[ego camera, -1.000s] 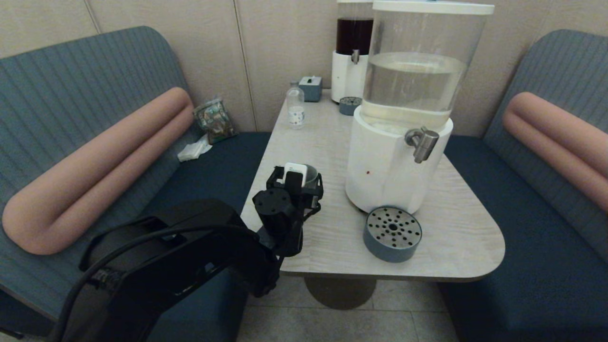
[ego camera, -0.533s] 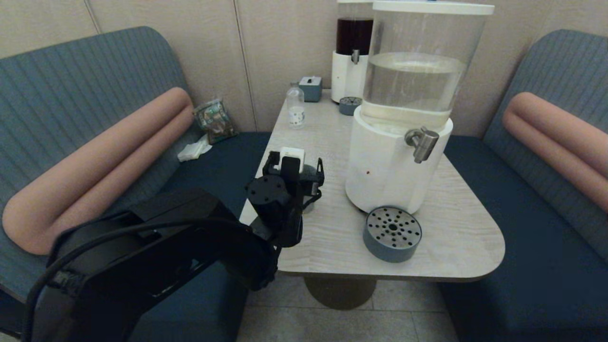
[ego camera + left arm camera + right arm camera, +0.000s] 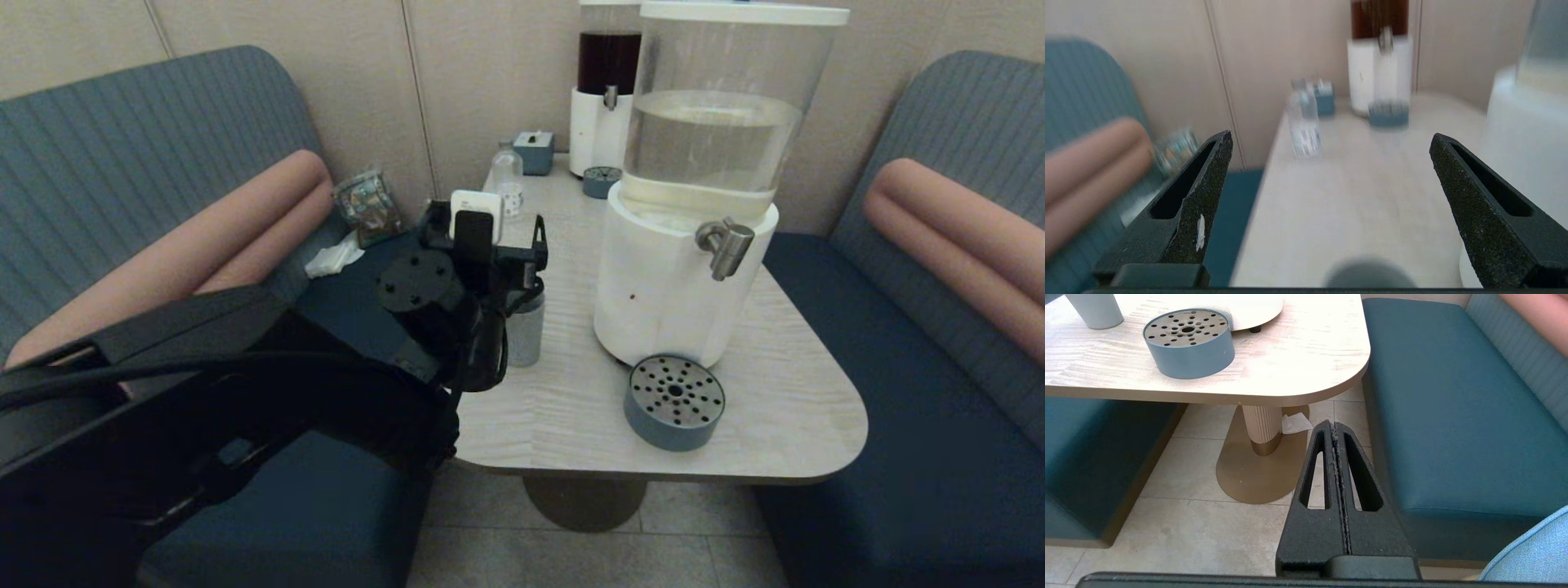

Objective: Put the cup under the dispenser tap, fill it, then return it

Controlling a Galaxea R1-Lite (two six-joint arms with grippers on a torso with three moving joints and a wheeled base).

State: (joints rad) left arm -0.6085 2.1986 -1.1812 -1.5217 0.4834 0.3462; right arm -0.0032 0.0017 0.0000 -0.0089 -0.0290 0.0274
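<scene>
The grey-blue cup (image 3: 524, 331) stands upright on the table (image 3: 784, 392), left of the white-based dispenser (image 3: 665, 294). My left gripper (image 3: 486, 237) hangs just above and behind it, open and empty; the arm hides the cup's rim in the head view. In the left wrist view the gripper (image 3: 1331, 136) holds its fingers wide apart, and the cup's rim (image 3: 1370, 278) shows only at the picture's edge, below the fingers. The steel dispenser tap (image 3: 725, 243) points down over the perforated drip tray (image 3: 674, 412). Low beside the table, my right gripper (image 3: 1333, 424) sits shut over the floor.
A small clear bottle (image 3: 508, 175), a little grey box (image 3: 534, 152) and a dark-liquid dispenser (image 3: 608, 98) with its own small tray (image 3: 602, 181) stand at the table's far end. Blue benches flank the table; a snack bag (image 3: 369, 206) and tissue (image 3: 333, 259) lie on the left bench.
My left gripper has risen from around the cup's top to above it and drifted left. The cup has stayed standing on the table. The right arm has not moved.
</scene>
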